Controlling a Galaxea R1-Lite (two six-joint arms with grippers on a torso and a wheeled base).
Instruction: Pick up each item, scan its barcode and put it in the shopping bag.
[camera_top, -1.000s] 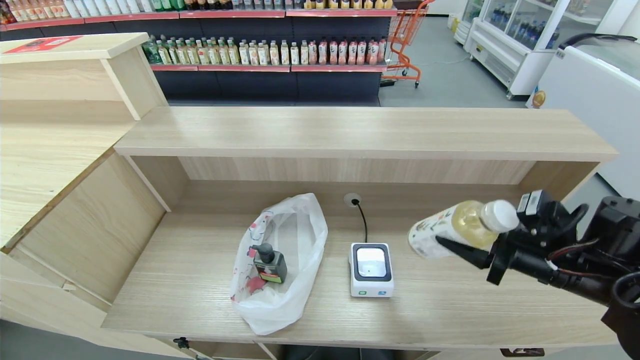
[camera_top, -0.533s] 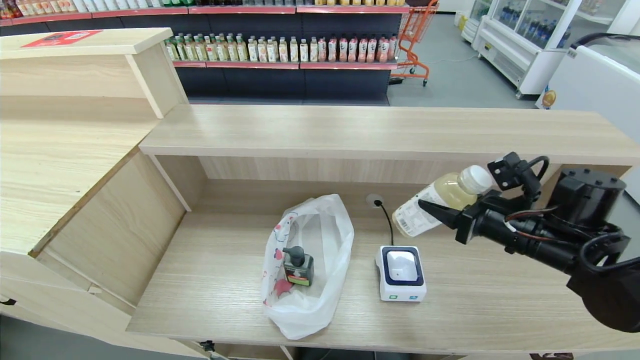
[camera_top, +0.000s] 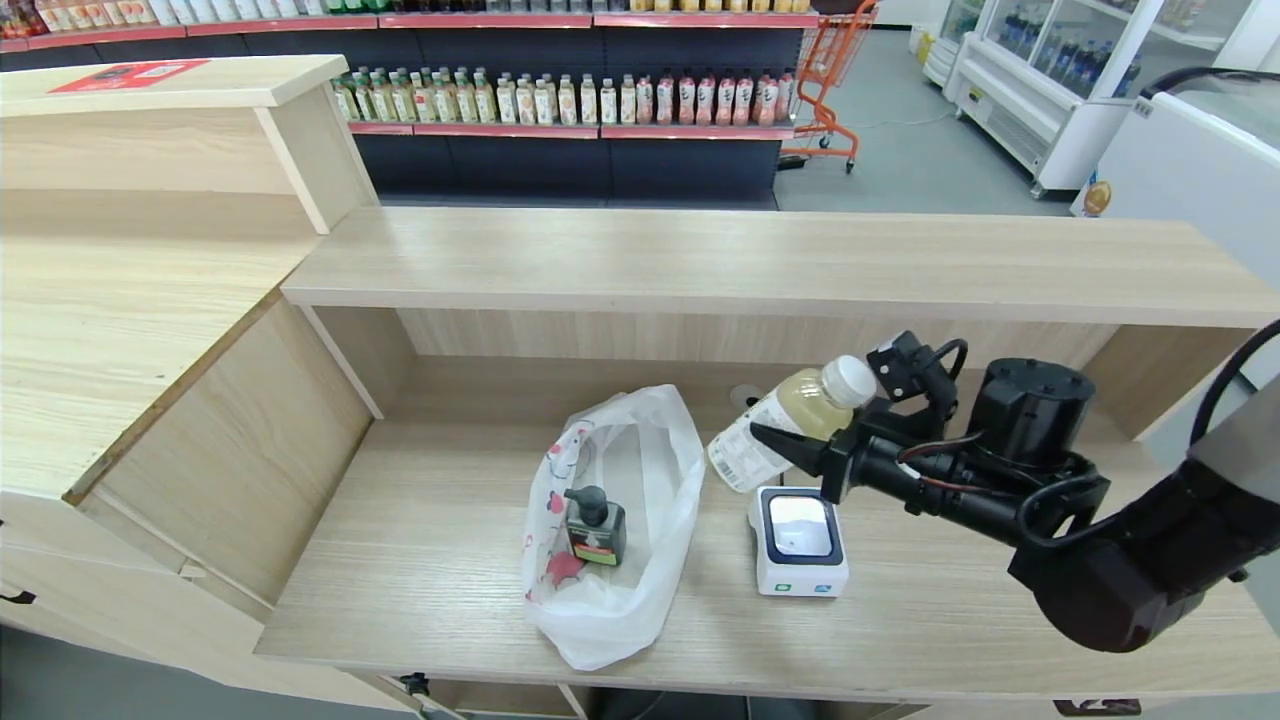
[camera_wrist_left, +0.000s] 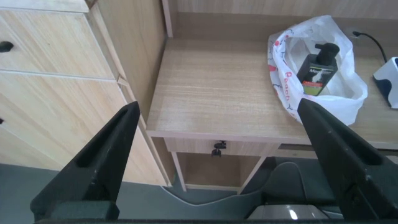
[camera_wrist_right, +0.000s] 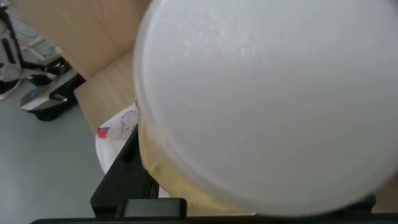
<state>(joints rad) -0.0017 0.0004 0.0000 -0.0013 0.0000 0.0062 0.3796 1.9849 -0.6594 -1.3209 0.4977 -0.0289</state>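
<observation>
right claw (camera_top: 797, 438) clamped on a tilted, round plastic bottle (camera_top: 748, 455) by the boxy scanner (camera_top: 797, 541); left claw (camera_wrist_left: 217, 109) spread apart.

right arm (camera_top: 1000, 490): extended forward and toward the robot's left, forearm almost level | right gripper (camera_top: 790, 428): fingers clamped on both sides of a tilted bottle (camera_top: 805, 408) | left gripper (camera_wrist_left: 217, 109): fingers spread wide apart, holding nothing
</observation>
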